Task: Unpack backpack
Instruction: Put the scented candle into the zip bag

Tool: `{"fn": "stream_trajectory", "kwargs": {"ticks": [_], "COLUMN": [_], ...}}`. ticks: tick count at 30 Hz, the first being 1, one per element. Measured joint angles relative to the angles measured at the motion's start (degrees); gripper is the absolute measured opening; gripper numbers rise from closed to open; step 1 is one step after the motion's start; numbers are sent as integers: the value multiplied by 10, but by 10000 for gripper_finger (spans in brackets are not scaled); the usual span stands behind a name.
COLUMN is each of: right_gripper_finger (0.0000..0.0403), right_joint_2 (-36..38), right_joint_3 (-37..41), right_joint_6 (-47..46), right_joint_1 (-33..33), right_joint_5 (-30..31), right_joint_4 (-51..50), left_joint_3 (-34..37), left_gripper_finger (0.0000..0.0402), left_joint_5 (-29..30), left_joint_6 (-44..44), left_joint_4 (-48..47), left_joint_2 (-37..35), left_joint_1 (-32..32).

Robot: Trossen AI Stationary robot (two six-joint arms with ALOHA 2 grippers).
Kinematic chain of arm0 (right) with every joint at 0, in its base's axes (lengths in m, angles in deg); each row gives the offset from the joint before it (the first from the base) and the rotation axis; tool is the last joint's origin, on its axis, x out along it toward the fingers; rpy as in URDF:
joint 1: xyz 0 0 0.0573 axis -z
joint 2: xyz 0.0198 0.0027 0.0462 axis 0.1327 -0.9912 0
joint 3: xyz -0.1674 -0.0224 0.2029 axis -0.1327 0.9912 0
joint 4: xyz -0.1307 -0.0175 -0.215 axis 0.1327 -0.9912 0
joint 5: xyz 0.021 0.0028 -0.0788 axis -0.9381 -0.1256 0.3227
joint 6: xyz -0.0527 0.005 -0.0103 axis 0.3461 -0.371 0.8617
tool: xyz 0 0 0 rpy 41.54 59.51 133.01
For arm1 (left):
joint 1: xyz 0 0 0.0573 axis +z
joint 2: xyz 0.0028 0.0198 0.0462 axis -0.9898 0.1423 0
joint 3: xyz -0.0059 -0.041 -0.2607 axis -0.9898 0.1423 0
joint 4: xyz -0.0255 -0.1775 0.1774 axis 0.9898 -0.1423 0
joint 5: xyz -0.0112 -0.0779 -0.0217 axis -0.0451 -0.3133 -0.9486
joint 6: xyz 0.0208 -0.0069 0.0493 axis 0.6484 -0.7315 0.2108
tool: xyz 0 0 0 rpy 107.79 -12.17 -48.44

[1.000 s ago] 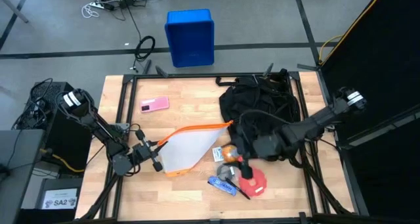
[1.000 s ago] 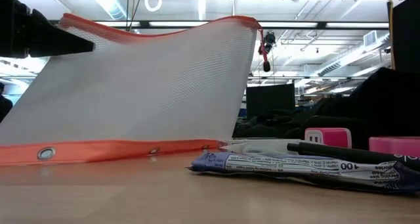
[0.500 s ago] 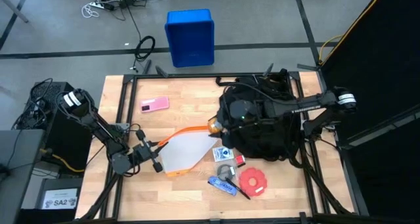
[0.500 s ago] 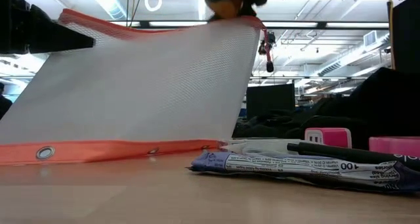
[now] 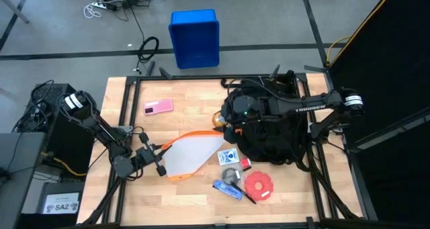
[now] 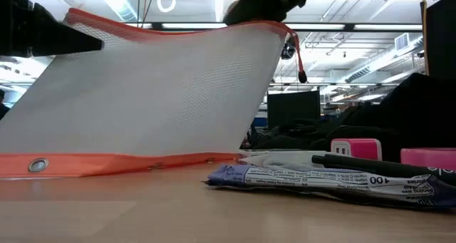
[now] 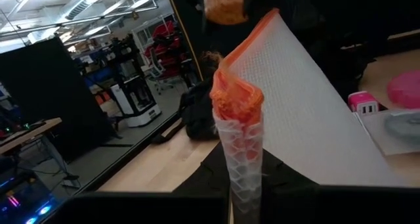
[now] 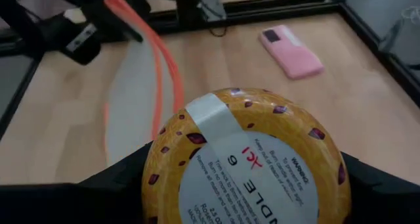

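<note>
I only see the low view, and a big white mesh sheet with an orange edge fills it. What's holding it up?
Observer: The left end effector is shut on one corner of that mesh pouch, propping it up.
Visitor: And the dark shape above its top edge?
Observer: That's the right end effector, gripping a yellow round tin.
Visitor: The black heap far behind?
Observer: A black backpack, lying on the table's right side.

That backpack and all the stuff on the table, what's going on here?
A two-armed robot is unpacking the black backpack. The right gripper holds a round yellow container above the table beside the backpack. The left gripper has its jaws shut on a white mesh pouch. A pink phone and other small items already lie out.
</note>
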Motion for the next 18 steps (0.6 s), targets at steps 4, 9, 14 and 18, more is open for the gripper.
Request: {"fn": "stream_trajectory", "kwargs": {"ticks": [4, 9, 14, 18], "right_gripper_finger": [258, 258, 258, 258], "right_joint_2": [-10, -18, -22, -24], "right_joint_3": [0, 0, 0, 0], "right_joint_6": [-14, -22, -35, -38], "right_joint_1": [-20, -51, -74, -82], "right_joint_5": [-11, -23, -38, -38], "right_joint_4": [-7, -4, -6, -18], "left_joint_3": [0, 0, 0, 0], "left_gripper_finger": [0, 0, 0, 0], "left_joint_5": [5, 15, 15, 13], "left_joint_6": [18, 19, 16, 16], "left_joint_4": [30, 45, 51, 54], "left_joint_2": [0, 0, 0, 0], "left_joint_1": [1, 15, 27, 27]}}
